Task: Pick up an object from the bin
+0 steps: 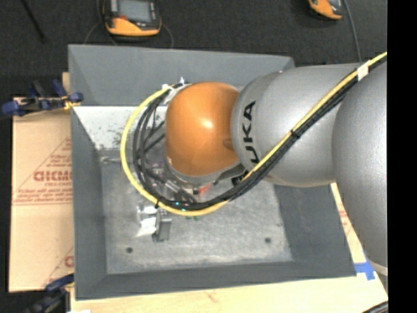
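Claw: the claw (156, 227) points down at the grey floor of the bin (221, 243) and hangs close to it; I cannot tell whether it touches.
Grip: released or clenched, I cannot tell, because the wrist hides too much of it.
Thing at the claw: a small pale piece (146, 223), whitish and angular, sits right at the claw's tip on its left flank in the camera view. I cannot tell whether it is a loose thing or part of the claw.
Above the claw: the round, glossy orange cover (199, 132), with black and yellow cables (138, 155) looping round its left side.
Right of the claw: the silver arm (306, 129) stretches across the bin's right wall.
Floor around the claw: bare grey metal with two dark specks (129, 250), one just lower left of the claw and one well off to its right.
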`<action>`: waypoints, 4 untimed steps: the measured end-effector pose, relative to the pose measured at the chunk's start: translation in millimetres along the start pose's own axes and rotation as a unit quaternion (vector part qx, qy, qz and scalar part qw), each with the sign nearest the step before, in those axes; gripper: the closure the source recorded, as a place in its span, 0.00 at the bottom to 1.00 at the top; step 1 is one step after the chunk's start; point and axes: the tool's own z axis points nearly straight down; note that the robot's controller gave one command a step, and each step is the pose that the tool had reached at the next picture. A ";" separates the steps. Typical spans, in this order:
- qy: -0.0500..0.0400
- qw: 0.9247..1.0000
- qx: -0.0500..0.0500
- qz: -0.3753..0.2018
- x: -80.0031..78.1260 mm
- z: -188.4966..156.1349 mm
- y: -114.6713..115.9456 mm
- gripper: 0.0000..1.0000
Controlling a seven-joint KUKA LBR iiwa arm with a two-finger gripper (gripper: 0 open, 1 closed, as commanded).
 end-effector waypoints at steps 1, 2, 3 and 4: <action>-0.001 0.999 0.001 -0.042 -29.6 116.8 -16.8 0.00; -0.002 0.999 0.000 -0.040 -30.1 111.6 -15.4 1.00; -0.005 0.999 0.000 -0.047 -3.4 27.2 -10.3 1.00; -0.001 0.999 0.000 -0.049 47.7 -5.0 -10.0 1.00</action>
